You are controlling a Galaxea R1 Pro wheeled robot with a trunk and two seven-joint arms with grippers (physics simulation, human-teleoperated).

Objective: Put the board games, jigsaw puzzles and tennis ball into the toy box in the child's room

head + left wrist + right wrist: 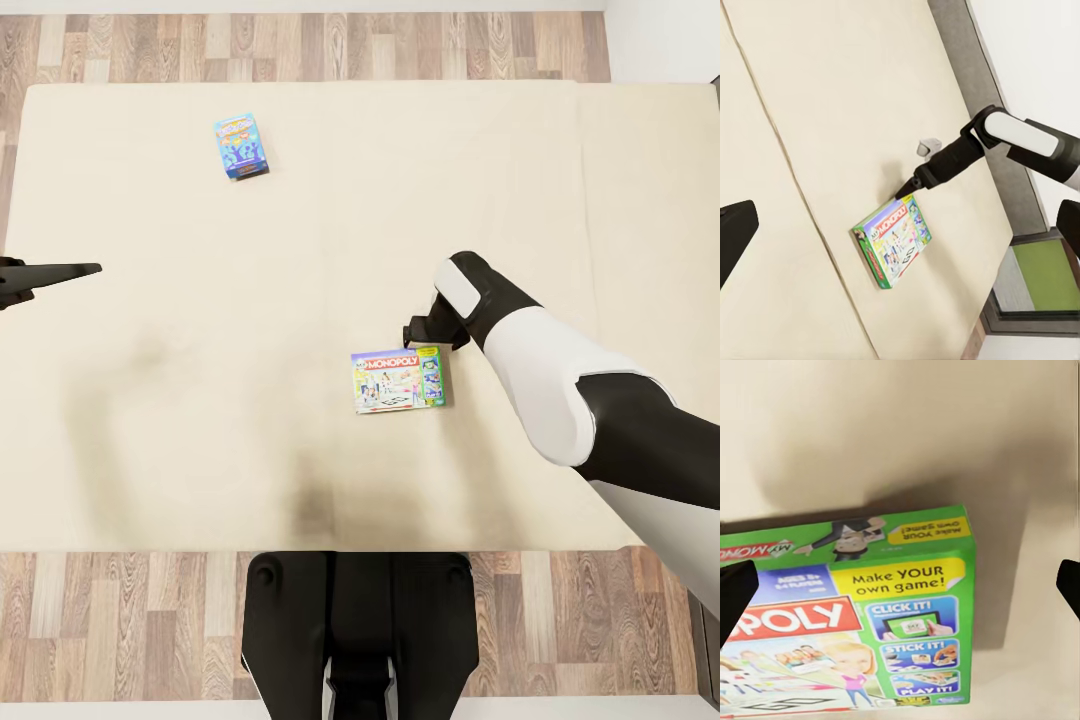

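Note:
A green Monopoly board game point(398, 379) lies flat on the cream bed point(560, 180), near its front edge. My right gripper point(422, 336) hovers just above the box's far right corner, open, with one dark fingertip point(735, 601) at each side of the right wrist view and the box lid point(870, 615) between them. A second, blue board game point(240, 146) lies near the bed's far left. Over the bed's left edge my left gripper point(60, 272) stands open and empty. The left wrist view shows the Monopoly box point(892, 241) and the right arm point(967, 150) above it.
Wood floor point(120, 620) runs in front of and behind the bed. My black base point(355, 620) stands against the front edge of the bed. A white wall point(660, 40) is at the far right.

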